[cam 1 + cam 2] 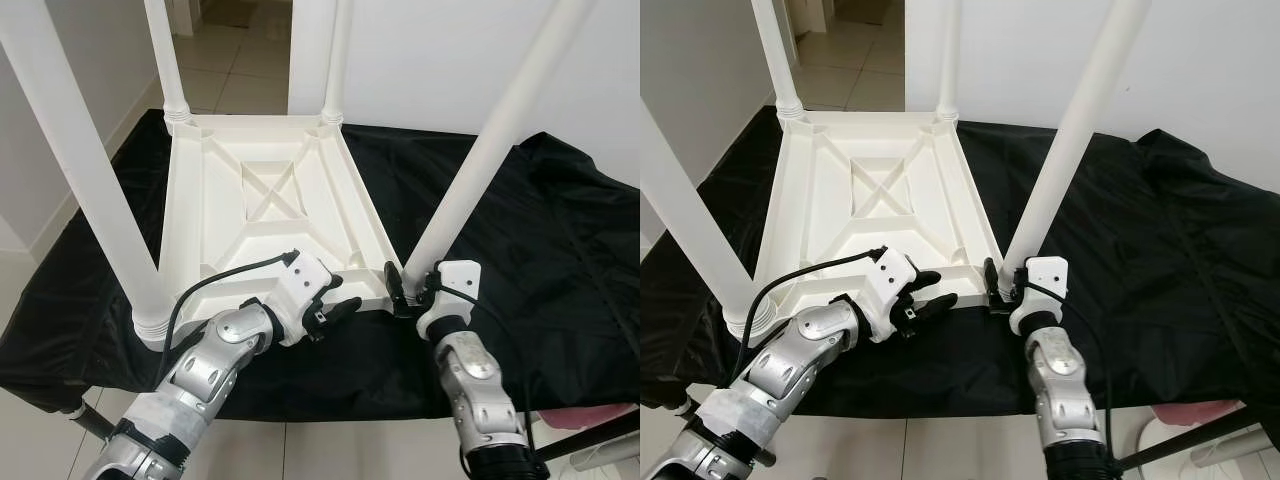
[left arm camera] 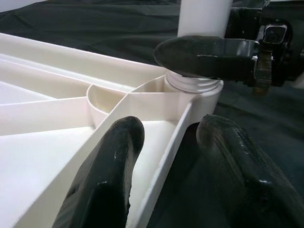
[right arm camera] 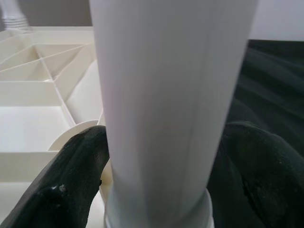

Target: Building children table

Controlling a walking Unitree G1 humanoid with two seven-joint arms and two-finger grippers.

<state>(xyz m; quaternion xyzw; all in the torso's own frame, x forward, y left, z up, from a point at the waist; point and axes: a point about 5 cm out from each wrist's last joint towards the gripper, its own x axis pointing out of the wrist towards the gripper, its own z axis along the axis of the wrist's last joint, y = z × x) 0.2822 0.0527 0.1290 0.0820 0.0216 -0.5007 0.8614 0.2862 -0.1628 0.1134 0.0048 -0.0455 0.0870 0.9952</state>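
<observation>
left eye view: right claw (image 1: 411, 289) pinches the near table leg (image 1: 497, 140); left claw (image 1: 335, 310) spread astride table rim (image 1: 362, 296).

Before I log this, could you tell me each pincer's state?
Left pincer: open, straddling the tabletop rim.
Right pincer: shut on the table leg.

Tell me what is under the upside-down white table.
The white table lies upside down on a black cloth spread beneath it. Whatever the cloth covers is hidden, apart from a dark leg showing below its near edge over tiled floor.
</observation>
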